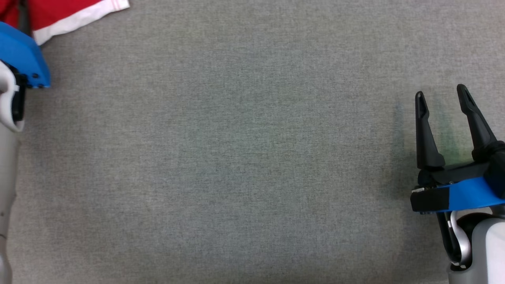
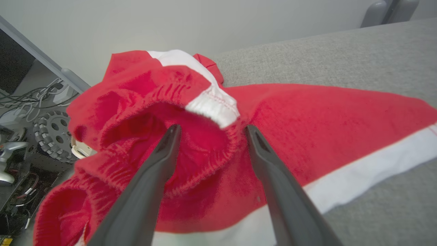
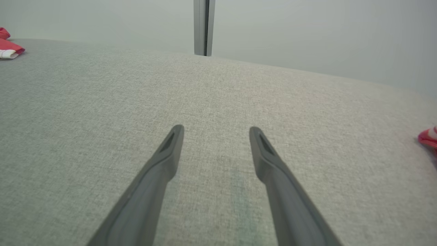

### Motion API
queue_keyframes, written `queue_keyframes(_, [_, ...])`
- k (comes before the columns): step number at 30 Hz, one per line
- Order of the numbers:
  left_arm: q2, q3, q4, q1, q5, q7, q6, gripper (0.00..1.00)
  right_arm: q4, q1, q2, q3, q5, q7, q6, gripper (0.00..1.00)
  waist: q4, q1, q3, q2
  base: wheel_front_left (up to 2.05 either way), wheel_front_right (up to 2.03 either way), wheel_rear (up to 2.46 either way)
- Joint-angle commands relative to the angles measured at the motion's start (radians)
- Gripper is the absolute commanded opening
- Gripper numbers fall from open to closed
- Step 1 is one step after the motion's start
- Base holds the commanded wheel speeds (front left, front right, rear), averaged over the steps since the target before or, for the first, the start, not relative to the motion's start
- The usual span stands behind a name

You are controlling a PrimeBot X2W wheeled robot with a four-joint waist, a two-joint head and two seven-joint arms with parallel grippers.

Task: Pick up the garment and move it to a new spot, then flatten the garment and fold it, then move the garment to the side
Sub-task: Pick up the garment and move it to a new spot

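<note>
The garment (image 1: 59,14) is red with a white band and lies at the table's far left corner. In the left wrist view the garment (image 2: 324,119) is crumpled, its elastic waistband bunched up at the table's edge. My left gripper (image 2: 211,128) is open just above it, with the fingers on either side of the bunched waistband and not pinching it. In the head view, the left arm's blue wrist cover (image 1: 21,55) sits beside the garment. My right gripper (image 1: 441,92) is open and empty over bare table at the right, far from the garment; its own view shows my right gripper (image 3: 213,129) above bare grey cloth.
The table (image 1: 236,157) is covered in grey cloth. Past its left edge are cables and a robot wheel (image 2: 54,135). A grey post (image 3: 203,27) stands against the pale wall. A bit of red cloth (image 3: 428,138) lies at the right wrist view's right edge.
</note>
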Motion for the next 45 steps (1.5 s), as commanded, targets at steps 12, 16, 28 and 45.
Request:
queue_keyframes(12, [0.005, 0.017, 0.105, -0.087, -0.014, -0.166, 0.013, 0.00, 0.045, -0.025, -0.002, -0.006, 0.030, -0.042, 0.000, 1.00, -0.033, -0.0002, -0.022, -0.0004, 0.00, 0.00, 0.00])
queue_keyframes(16, [0.010, -0.005, 0.129, -0.102, -0.001, -0.196, -0.005, 0.00, 0.081, -0.018, -0.002, 0.000, 0.046, -0.065, 0.000, 1.00, -0.042, -0.0002, -0.075, -0.0004, 0.00, 0.00, 0.00])
queue_keyframes(28, [-0.001, -0.138, 0.100, -0.146, 0.089, -0.230, -0.067, 0.00, 0.241, 0.030, -0.002, 0.009, 0.117, -0.138, 0.000, 1.00, -0.118, -0.0002, -0.343, -0.0004, 0.00, 0.00, 0.00])
queue_keyframes(45, [-0.150, -0.353, -0.181, -0.153, -0.038, -0.200, -0.107, 0.00, 0.394, 0.107, -0.002, -0.016, 0.185, -0.201, 0.000, 1.00, -0.266, -0.0002, -0.497, -0.0004, 0.00, 0.00, 0.00])
